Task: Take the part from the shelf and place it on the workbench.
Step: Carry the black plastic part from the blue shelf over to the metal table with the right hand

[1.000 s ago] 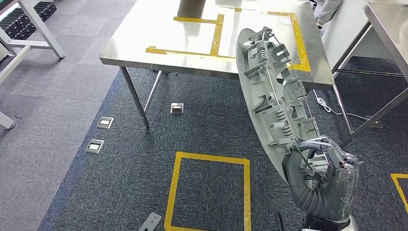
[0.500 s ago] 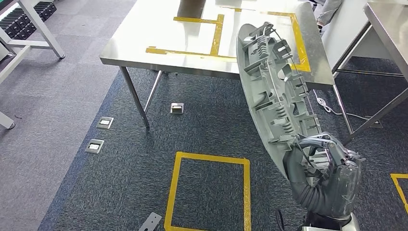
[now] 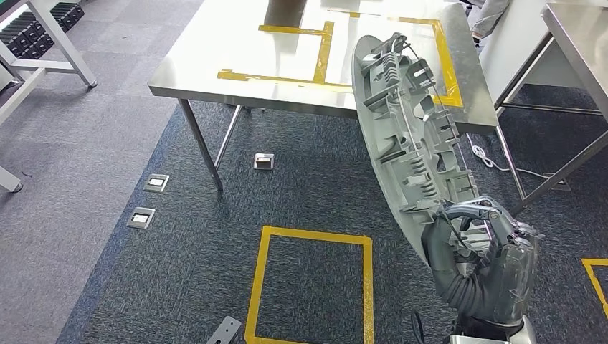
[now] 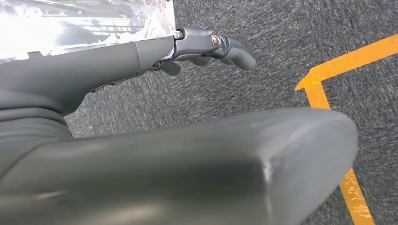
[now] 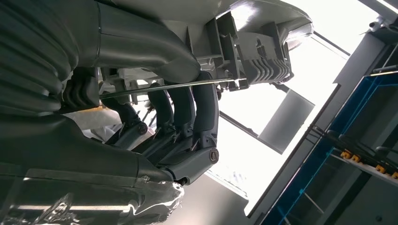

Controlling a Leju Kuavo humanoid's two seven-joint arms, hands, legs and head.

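Workbench [image 3: 215, 57]: steel top marked with yellow tape lines, on slanted metal legs, standing on dark carpet ahead of the robot.

Carpet [image 3: 308, 179]: dark blue-grey, bordered by a lighter grey strip on the left.

Part [image 3: 405, 143]: long curved grey plastic panel, ribbed inner face with clips and a thin metal rod turned toward the camera. Held upright and tilted, its upper end overlapping the near right edge of the workbench in the head view (raised in the air, not lying on the top).

Taped square [image 3: 310, 283]: yellow outline on the carpet, left of the part's lower end.

Right hand [image 3: 477, 251]: grips the lower end of the part, fingers [image 5: 204, 112] wrapped over its ribs and rod, thumb on the other side.

Left hand [image 4: 187, 140]: holds nothing, fingers loosely apart, hanging above the carpet near a yellow tape corner [image 4: 319, 82].

Floor sockets [image 3: 156, 183]: small metal boxes set in the carpet near the table leg.
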